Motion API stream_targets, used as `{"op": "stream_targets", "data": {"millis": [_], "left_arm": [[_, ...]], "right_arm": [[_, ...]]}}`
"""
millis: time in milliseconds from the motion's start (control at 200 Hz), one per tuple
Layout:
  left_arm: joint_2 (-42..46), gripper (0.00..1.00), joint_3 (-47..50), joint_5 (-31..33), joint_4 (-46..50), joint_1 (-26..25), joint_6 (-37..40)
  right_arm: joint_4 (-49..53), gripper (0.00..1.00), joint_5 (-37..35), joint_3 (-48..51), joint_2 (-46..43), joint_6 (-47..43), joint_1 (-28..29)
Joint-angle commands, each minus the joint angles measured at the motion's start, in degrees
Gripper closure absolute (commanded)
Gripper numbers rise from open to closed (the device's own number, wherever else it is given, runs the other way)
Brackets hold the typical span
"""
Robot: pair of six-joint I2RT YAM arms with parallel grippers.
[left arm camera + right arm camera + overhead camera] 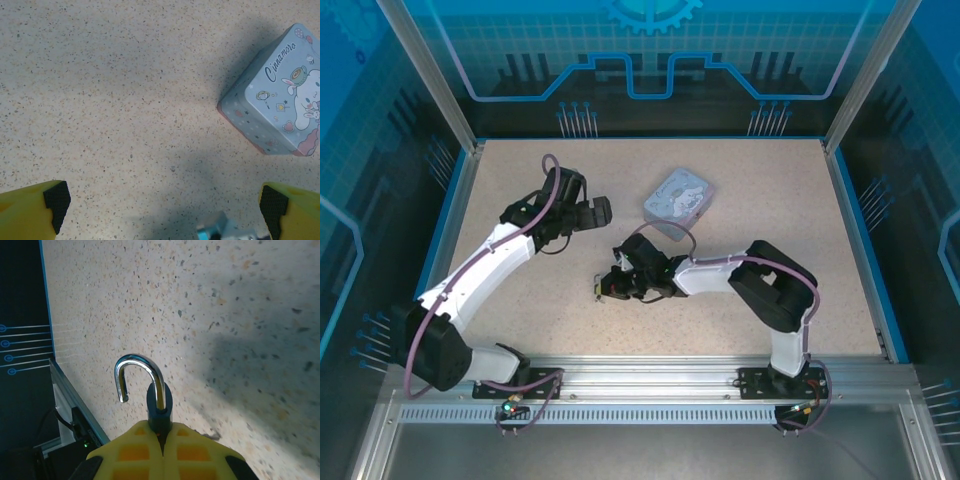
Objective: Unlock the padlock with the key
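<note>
My right gripper is shut on the dark body of the padlock, just above the table. Its shiny shackle stands open, with one leg free of the body. From above, this gripper sits at the middle of the table, pointing left. A thin dark sliver lies on the table beside my right finger; it may be the key, but it is too small to tell. My left gripper is open over bare table with nothing between its fingers, and from above it hangs behind and left of the right one.
A pale blue-grey tin box with a cartoon lid stands behind the right gripper, to the right of the left gripper. The speckled table is bounded by blue edges and see-through walls. An aluminium rail runs along the near edge.
</note>
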State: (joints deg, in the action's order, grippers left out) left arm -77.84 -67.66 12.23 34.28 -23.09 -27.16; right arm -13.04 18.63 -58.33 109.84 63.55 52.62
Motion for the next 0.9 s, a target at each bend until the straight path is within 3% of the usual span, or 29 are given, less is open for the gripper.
{"op": "stream_targets", "data": {"millis": [0,310,390,555,850,895], "left_arm": [[1.11,0.01,0.86,-1.51,0.86,0.42,-1.41],[-0.1,0.01,0.16,-2.56,0.79,0.48,-1.73],[-0.45,0.01,0.09,-2.74,0.68,0.43,-1.67],[-0.89,0.01,-0.15,-3.16,0.74,0.43,-1.93],[-0.48,0.01,-1.35,-3.09,1.28,0.48,-1.85],[-0.48,0.01,-1.66,-3.08,1.4,0.43,-1.85]], "right_arm": [[-1.38,1.0,-0.06,-1.72,1.89,1.61,0.14],[0.21,1.0,0.46,-0.01,2.68,1.01,-1.92],[0.28,0.88,0.63,0.87,1.93,0.92,-2.5],[2.32,0.55,0.18,2.84,-0.92,0.18,-3.61],[6.75,0.19,-2.06,11.27,-12.62,-1.66,-6.6],[9.16,0.09,-3.2,12.13,-15.72,-2.81,-6.99]]}}
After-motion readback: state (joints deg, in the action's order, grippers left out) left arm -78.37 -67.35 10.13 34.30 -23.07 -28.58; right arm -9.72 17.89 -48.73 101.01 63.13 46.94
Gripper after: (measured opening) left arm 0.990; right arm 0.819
